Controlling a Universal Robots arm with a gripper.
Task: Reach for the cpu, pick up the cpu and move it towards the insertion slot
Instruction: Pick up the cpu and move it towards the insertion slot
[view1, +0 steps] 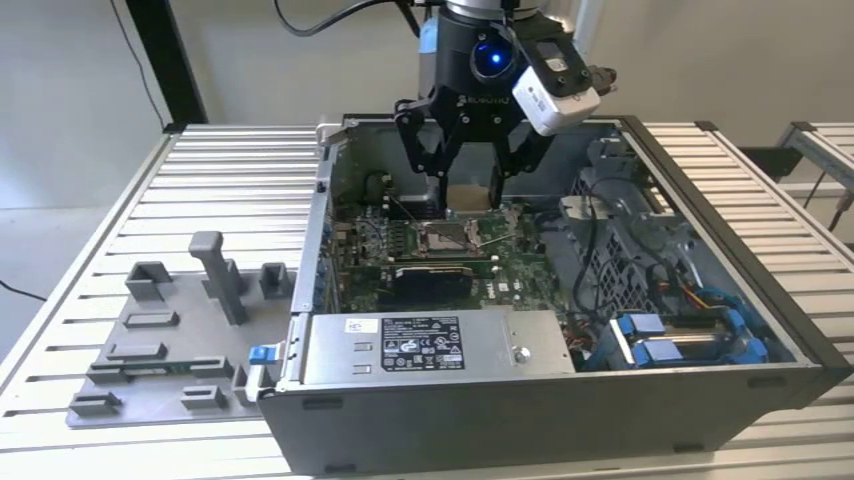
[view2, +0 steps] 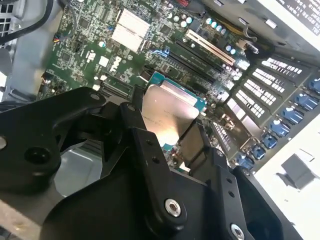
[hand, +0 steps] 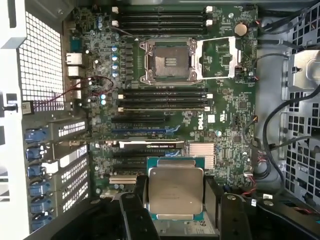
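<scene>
A: Where's the black two-finger gripper (view1: 470, 195) rn?

B: Inside the open grey desktop computer case (view1: 747, 330), hanging above the green motherboard (hand: 230, 115). It's clamped narrow on the cpu, a flat square chip w/ silvery metal top and thin teal-tan rim (hand: 176, 194); one finger each side of it in both wrist views (view2: 170, 117).

A: And the insertion slot?

B: Square socket w/ silvery metal frame and dark centre (hand: 167, 61), load plate flipped open beside it. In the exterior view the chip (view1: 470, 197) hangs just past the socket (view1: 445, 237), above it, not touching. In the first wrist view the two are well apart, w/ black memory slots (hand: 162, 99) and expansion slots between.

A: Any writing?

B: Black label w/ dense print on the silvery metal power supply box (view1: 420, 345), white lettering on the board, faint marks on the chip lid. Not reading any off.

A: Outside the case?

B: Grey plastic tray w/ upright blocks (view1: 174, 340) on the slatted aluminium table (view1: 240, 170), at the exterior view's left.
</scene>
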